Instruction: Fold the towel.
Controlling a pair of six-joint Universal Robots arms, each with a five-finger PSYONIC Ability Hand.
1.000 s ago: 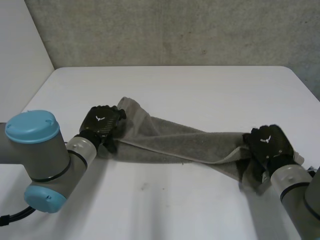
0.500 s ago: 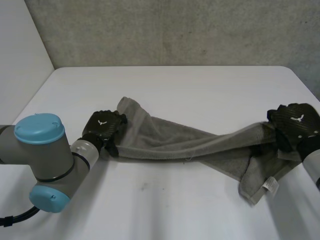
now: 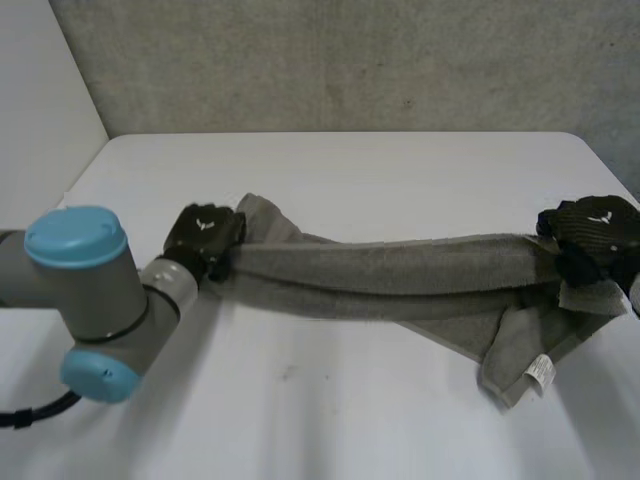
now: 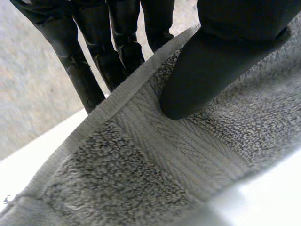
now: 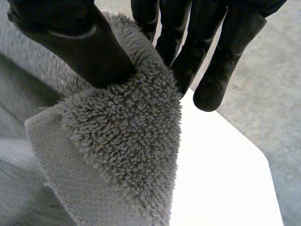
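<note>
A grey towel point(image 3: 390, 275) stretches in a bunched band across the white table point(image 3: 340, 170), lifted between both hands. My left hand point(image 3: 203, 236) holds its left end; in the left wrist view the thumb point(image 4: 211, 70) presses the hemmed edge point(image 4: 141, 136) against the fingers point(image 4: 94, 61) behind it. My right hand point(image 3: 592, 238) holds the right end near the table's right edge. In the right wrist view its thumb point(image 5: 80, 47) and fingers point(image 5: 197, 52) pinch a fluffy corner point(image 5: 127, 136). A flap with a white label point(image 3: 540, 371) hangs below the right hand.
A grey textured wall point(image 3: 350, 60) runs behind the table. The table's rounded far right corner point(image 3: 590, 150) lies just behind my right hand. My left arm point(image 3: 90, 300) reaches in from the near left.
My left hand has shut on the towel's left end. My right hand has carried its end up and to the right, drawing the towel taut into a raised band.
</note>
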